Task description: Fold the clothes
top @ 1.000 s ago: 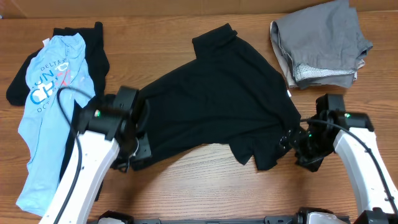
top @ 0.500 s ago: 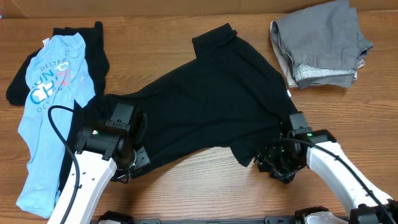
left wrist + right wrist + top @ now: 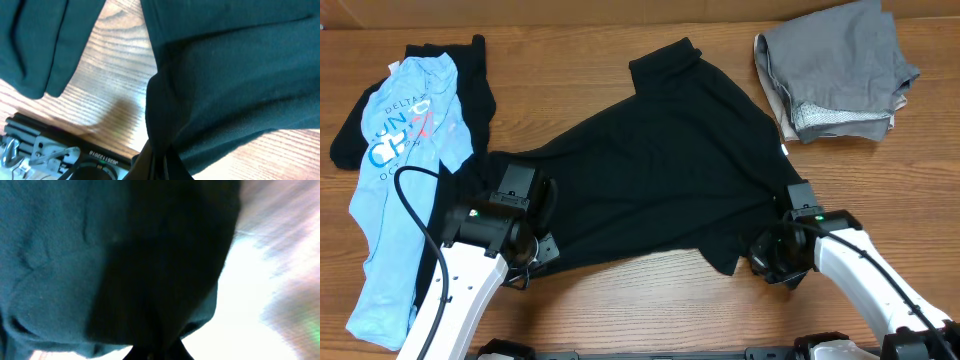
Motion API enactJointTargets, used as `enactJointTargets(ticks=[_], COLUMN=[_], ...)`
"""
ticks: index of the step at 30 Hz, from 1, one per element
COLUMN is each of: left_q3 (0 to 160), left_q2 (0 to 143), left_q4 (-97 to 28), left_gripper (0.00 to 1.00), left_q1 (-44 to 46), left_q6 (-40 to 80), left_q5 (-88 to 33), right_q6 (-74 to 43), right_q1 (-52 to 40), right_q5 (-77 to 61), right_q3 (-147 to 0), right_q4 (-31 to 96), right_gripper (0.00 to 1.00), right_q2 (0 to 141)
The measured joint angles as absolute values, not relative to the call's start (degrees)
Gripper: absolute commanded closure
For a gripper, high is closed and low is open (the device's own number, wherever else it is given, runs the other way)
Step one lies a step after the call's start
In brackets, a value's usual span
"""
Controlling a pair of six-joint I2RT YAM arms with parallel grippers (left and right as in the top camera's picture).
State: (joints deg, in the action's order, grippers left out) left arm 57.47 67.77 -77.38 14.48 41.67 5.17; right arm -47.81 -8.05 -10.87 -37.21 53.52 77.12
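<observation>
A black shirt [image 3: 660, 170] lies spread across the middle of the table. My left gripper [image 3: 542, 245] is shut on the black shirt's lower left corner; in the left wrist view the cloth [image 3: 220, 85] bunches into the closed jaws at the bottom edge. At the shirt's lower right corner my right gripper [image 3: 765, 255] is shut on the fabric, and the right wrist view is filled with dark cloth [image 3: 125, 265] pinched at the bottom. A light blue printed shirt [image 3: 395, 170] lies on a black garment [image 3: 470, 75] at the far left.
A folded grey garment [image 3: 835, 70] sits at the back right corner. Bare wood shows along the front edge between the arms. A black cable [image 3: 420, 215] loops by the left arm.
My right gripper moved left onto the shirt's lower right corner and closed on it. The left gripper, still shut on the shirt, drew slightly toward the front.
</observation>
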Motion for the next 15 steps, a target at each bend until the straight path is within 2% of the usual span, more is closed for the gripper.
enactJointTargets(ticks=[10, 15], left_q3=[60.2, 60.2], left_q2=[67.37, 67.16], left_q4=[-84.03, -89.23], left_gripper=[0.96, 0.96], left_q1=[15.68, 18.83], left_q6=[40.14, 40.32], left_q5=[-3.14, -4.82], right_q6=[-34.09, -25.65], right_q1=[3.55, 8.67], right_q5=[-9.54, -9.5], right_q3=[-58.96, -62.08], right_q4=[78.63, 85.95], right_gripper=[0.96, 0.96], right_q2=[70.52, 70.02])
